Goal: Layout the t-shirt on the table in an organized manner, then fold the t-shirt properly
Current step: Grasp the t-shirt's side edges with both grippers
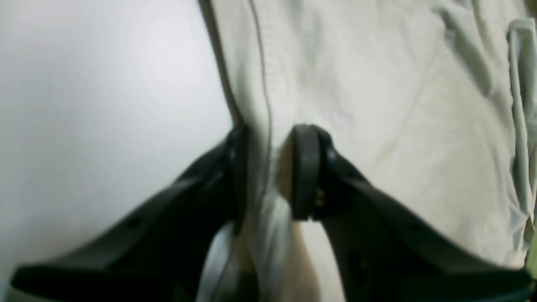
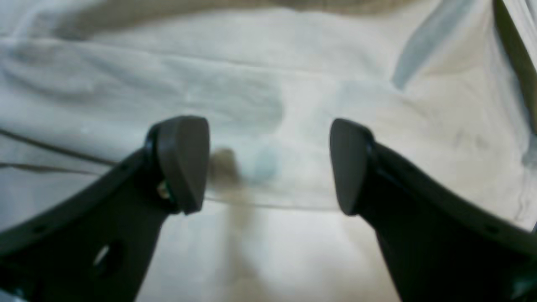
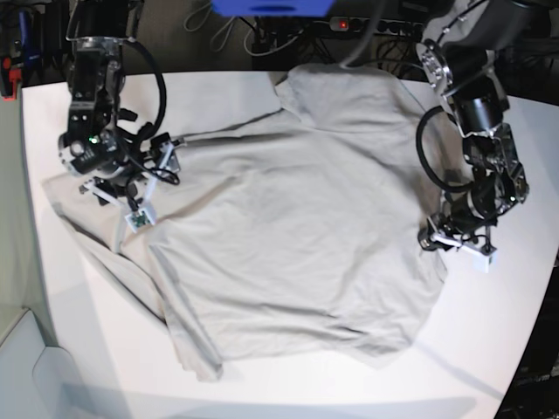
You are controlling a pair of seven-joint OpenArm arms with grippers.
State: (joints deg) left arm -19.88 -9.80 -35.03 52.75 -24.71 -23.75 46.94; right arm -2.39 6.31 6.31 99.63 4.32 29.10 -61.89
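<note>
Black curved fingers (image 1: 304, 172) of the left end effector (image 1: 268, 167) fill the bottom of the left wrist view, their rounded matte pads pinched together on a raised ridge of the t-shirt (image 1: 377, 105) along its stitched side edge. The cloth is soft, light grey-beige and creased, with a hem line running up beside the pinch. To the left lies the smooth white surface (image 1: 105, 126), bare and faintly glossy.

Right wrist view: the right end effector (image 2: 268, 165) stands with its two fingers (image 2: 184, 159) wide apart, holding nothing. Their pads are flat, dark and wedge-shaped. Beneath and beyond them the t-shirt (image 2: 268, 75) spreads in long soft wrinkles; the picture is blurred, so finer detail cannot be told.

Base view: the t-shirt (image 3: 297, 227) lies mostly flat across the middle of the surface (image 3: 489, 349), rumpled at its near edge and folded over at the far side. The left end effector (image 3: 437, 237) sits at the shirt's right edge. The right end effector (image 3: 131, 205) is over the sleeve area near the surface's left edge.
</note>
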